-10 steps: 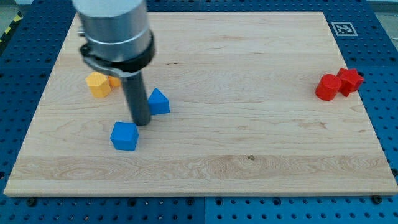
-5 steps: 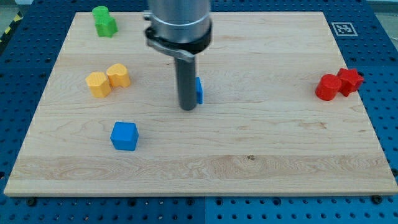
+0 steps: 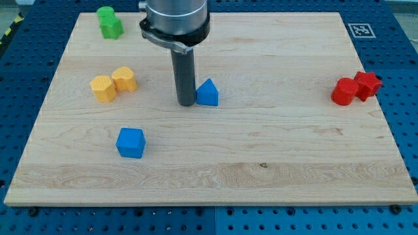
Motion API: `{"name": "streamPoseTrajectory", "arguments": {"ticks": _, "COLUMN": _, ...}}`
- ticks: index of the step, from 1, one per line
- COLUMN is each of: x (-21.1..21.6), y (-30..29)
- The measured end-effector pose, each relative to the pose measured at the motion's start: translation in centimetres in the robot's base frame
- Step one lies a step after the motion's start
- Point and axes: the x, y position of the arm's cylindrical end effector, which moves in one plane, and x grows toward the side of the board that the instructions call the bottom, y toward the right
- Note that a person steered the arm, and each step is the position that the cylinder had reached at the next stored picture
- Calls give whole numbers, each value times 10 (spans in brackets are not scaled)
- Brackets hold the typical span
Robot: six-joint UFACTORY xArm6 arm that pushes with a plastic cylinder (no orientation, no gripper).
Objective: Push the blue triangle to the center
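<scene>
While my tip [image 3: 186, 104] touches the blue triangle [image 3: 208, 93] mid-board, no claw shows; the wooden board [image 3: 274, 143] sits on blue pegboard [image 3: 408, 98].

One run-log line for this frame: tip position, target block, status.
tip: touching or nearly touching blue triangle, on its left | triangle: near board centre, slightly left | other blocks: apart | status: push under way
</scene>
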Motion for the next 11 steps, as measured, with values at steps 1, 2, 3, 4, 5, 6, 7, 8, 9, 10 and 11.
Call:
{"name": "streamPoseTrajectory", "arguments": {"ticks": 1, "x": -15, "y": 10}}
{"name": "streamPoseTrajectory", "arguments": {"ticks": 2, "x": -12, "y": 57}}
{"name": "streamPoseTrajectory", "arguments": {"ticks": 3, "x": 6, "y": 56}}
{"name": "streamPoseTrajectory", "arguments": {"ticks": 4, "x": 25, "y": 52}}
{"name": "streamPoseTrajectory", "arguments": {"ticks": 5, "x": 43, "y": 52}}
{"name": "streamPoseTrajectory", "arguments": {"ticks": 6, "x": 55, "y": 52}}
{"name": "streamPoseTrajectory", "arguments": {"ticks": 7, "x": 40, "y": 90}}
{"name": "streamPoseTrajectory", "arguments": {"ticks": 8, "x": 36, "y": 113}}
{"name": "streamPoseTrajectory", "arguments": {"ticks": 9, "x": 74, "y": 118}}
{"name": "streamPoseTrajectory", "arguments": {"ticks": 10, "x": 104, "y": 179}}
{"name": "streamPoseTrajectory", "arguments": {"ticks": 11, "x": 62, "y": 205}}
